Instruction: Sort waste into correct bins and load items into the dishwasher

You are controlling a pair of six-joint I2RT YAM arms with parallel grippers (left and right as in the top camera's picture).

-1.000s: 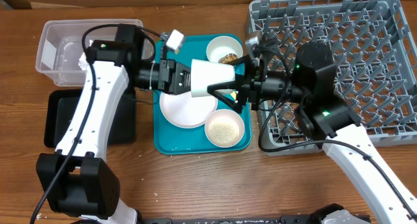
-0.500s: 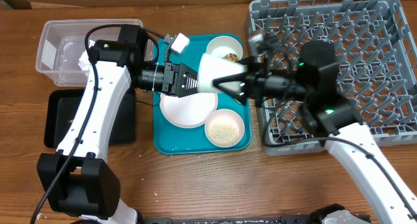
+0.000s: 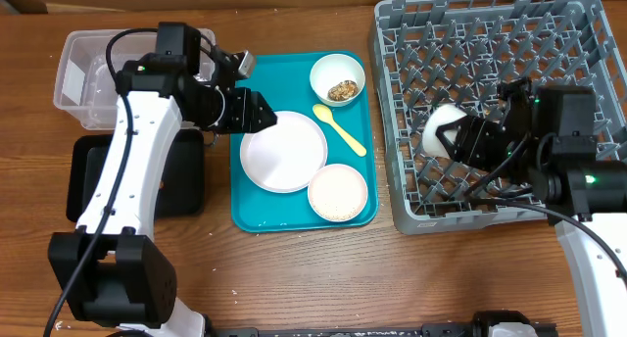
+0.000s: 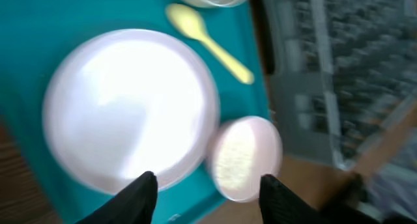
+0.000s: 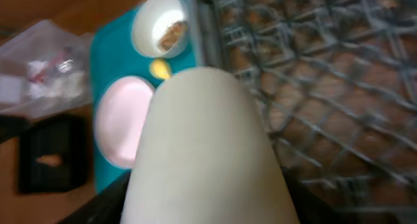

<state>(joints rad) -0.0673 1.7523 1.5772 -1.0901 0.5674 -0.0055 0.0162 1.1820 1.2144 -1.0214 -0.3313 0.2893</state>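
White cup [image 3: 441, 128] clamped in right tool [image 3: 458, 138], over grey rack [image 3: 549, 43] — left tool [image 3: 260, 112] half open, empty, by plate [image 3: 284, 153]

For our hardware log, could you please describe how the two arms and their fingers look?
Both the left arm and right arm have white tubular links with black joints and loose black cables, and the right arm has a green light. The fingers are black.

Rectangular teal plastic serving tray [image 3: 266, 212], raised rim, rounded corners. Lies flat on the brown wood-grain counter [image 3: 323, 278], near its middle, long sides running front to back.
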